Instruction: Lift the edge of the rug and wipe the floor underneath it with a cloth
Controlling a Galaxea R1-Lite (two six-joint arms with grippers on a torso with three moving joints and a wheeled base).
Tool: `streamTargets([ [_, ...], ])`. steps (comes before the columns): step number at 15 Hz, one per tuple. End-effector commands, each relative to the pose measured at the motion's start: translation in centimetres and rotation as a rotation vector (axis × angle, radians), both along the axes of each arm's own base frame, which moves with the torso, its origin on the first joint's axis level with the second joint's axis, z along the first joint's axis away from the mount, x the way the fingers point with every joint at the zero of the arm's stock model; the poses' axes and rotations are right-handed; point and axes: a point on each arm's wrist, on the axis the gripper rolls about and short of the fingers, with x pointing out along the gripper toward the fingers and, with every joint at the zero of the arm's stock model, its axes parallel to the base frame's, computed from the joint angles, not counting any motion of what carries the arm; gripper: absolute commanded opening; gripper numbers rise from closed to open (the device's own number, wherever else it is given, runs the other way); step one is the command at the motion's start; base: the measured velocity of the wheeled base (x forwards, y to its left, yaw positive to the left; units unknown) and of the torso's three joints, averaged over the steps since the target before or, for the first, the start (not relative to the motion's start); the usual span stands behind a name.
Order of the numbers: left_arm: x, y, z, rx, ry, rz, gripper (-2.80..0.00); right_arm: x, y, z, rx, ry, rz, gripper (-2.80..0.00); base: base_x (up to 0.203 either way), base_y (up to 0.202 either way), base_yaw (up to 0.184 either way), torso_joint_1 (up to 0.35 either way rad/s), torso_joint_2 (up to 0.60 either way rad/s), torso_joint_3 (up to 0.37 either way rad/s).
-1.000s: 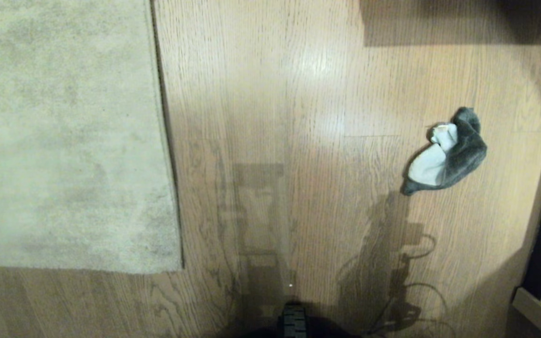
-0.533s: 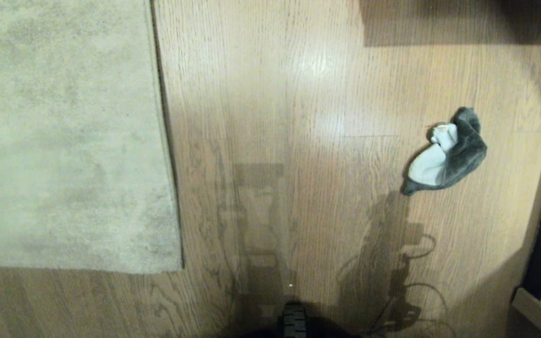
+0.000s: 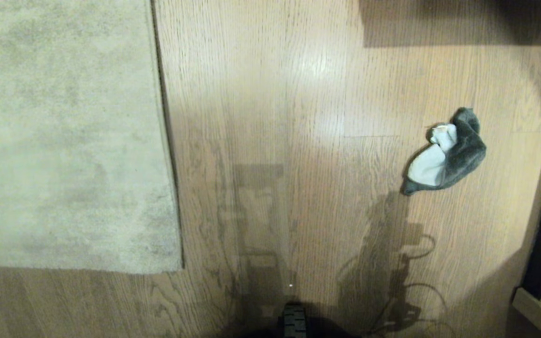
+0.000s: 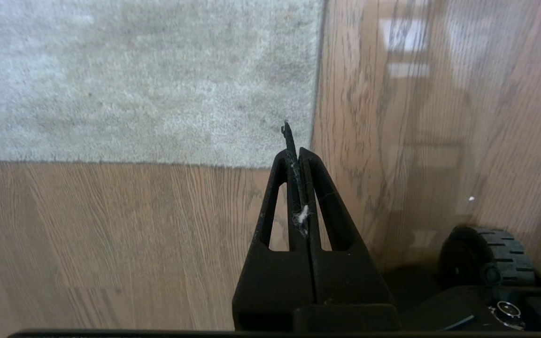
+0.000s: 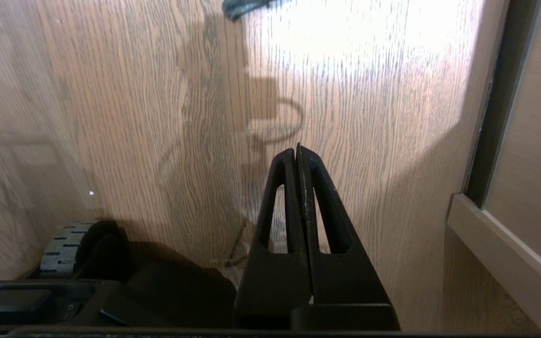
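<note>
**Both arms parked, rug flat, cloth waiting on bare floor**

Head view: the rug edge [image 3: 165, 155] runs as a straight border away from the robot, ending in a near corner at lower left; the rug lies flat on the floor [image 3: 289, 94], nothing lifted yet. The cloth [image 3: 444, 155] sits crumpled on the bare planks well to the right, well apart from the rug, its long axis slanting from its near-left tip to its far-right end, pale terry side turned up toward the left, dark side to the right. Neither arm shows here; only their shadows and a base wheel [image 3: 294, 321] do. This looks like the very start of the task.

Left wrist view: the left claw [image 4: 297, 150] is clenched on nothing, bits of lint stuck in its seam. It hangs above the floor near the rug's corner, a sensible side for lifting the border later.

Right wrist view: the right claw [image 5: 297, 152] is likewise clenched and empty, over bare planks beside a baseboard [image 5: 500, 244]. A dark tip of the cloth shows at the frame's edge ahead, so this arm is probably the one to fetch it.
</note>
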Motion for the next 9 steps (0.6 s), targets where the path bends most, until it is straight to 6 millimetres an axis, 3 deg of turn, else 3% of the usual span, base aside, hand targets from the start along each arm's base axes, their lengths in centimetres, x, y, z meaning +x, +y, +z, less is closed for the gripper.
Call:
streamTargets([
  [1, 0.01, 0.00, 0.00, 0.000, 0.001, 0.001, -2.80, 0.02, 0.00, 0.01, 0.000, 0.002, 0.000, -2.80, 0.000, 0.000, 0.000, 0.003, 0.00, 0.122],
  [9, 0.01, 0.00, 0.02, -0.005, -0.001, 0.001, -2.80, 0.02, 0.00, 0.01, 0.000, 0.002, 0.000, -2.80, 0.000, 0.000, 0.000, 0.003, 0.00, 0.191],
])
